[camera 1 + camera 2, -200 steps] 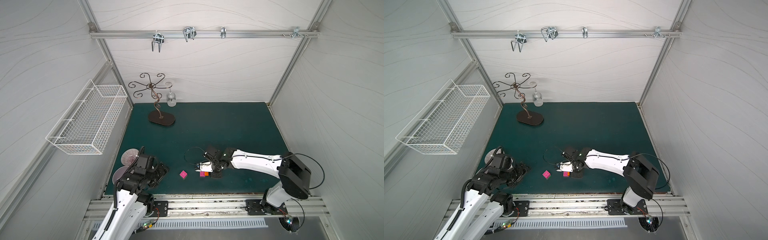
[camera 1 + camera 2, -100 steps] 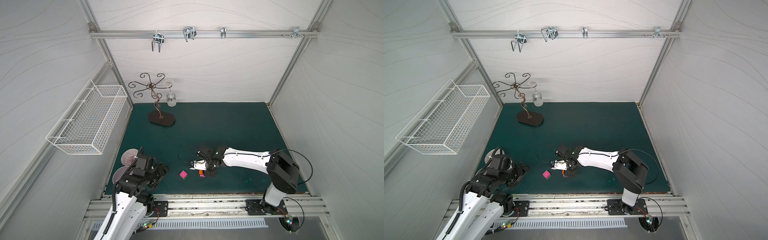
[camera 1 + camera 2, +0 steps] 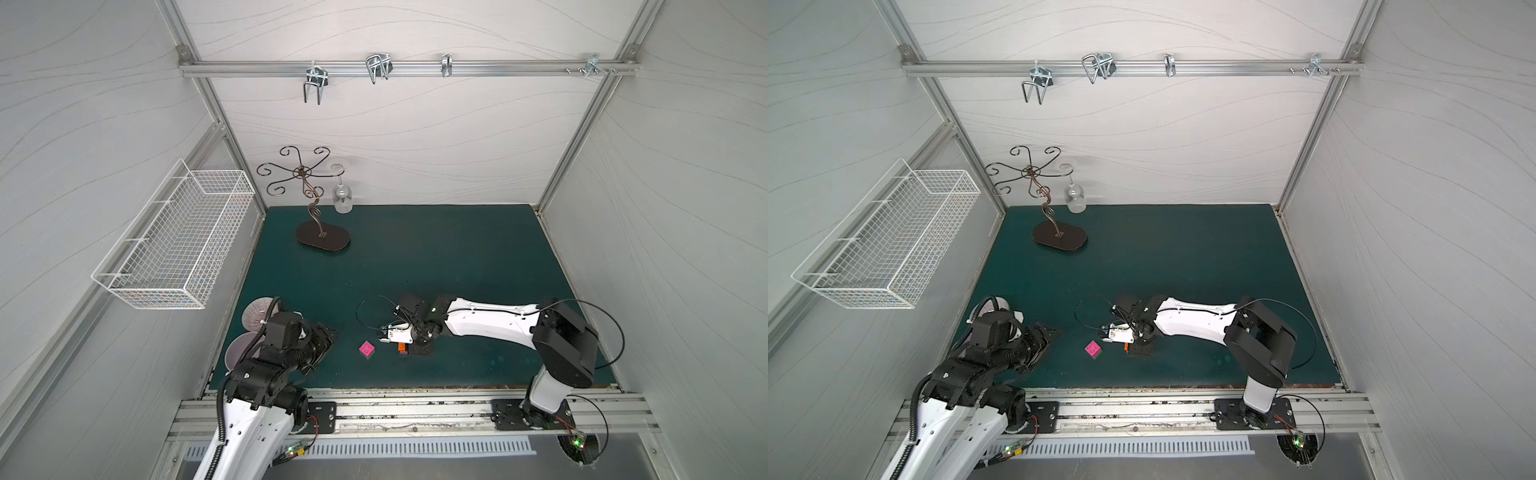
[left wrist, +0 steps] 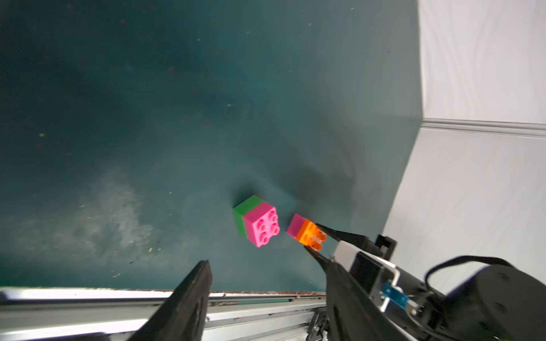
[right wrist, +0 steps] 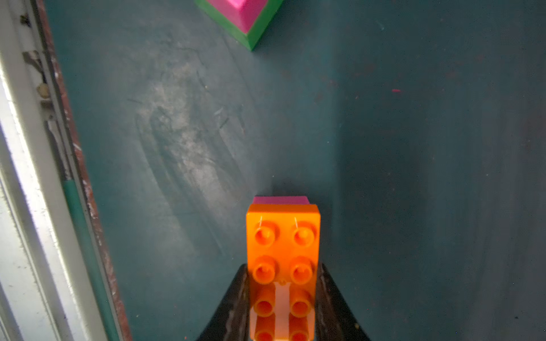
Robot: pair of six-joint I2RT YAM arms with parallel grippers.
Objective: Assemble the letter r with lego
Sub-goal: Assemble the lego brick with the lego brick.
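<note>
Between right fingers (image 5: 233, 298) (snugly), orange brick (image 5: 283, 251)

The two-brick stack (image 3: 367, 348) stands on the surface (image 3: 457, 257), with the left hand (image 3: 330, 337) to its left. The long brick (image 5: 283, 236), gripped in the right hand (image 4: 312, 236), is just to its right.

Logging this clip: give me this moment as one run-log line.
right gripper: shut on orange brick, magenta brick attached beneath | left gripper: open, empty | green-and-magenta stack: loose between grippers

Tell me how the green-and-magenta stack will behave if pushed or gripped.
Likely rigid: the green-and-magenta stack looks like hard plastic. Squat and flat-sided, it should slide on the mat rather than roll or tip. Its glossy sides might slip between jaws.
</note>
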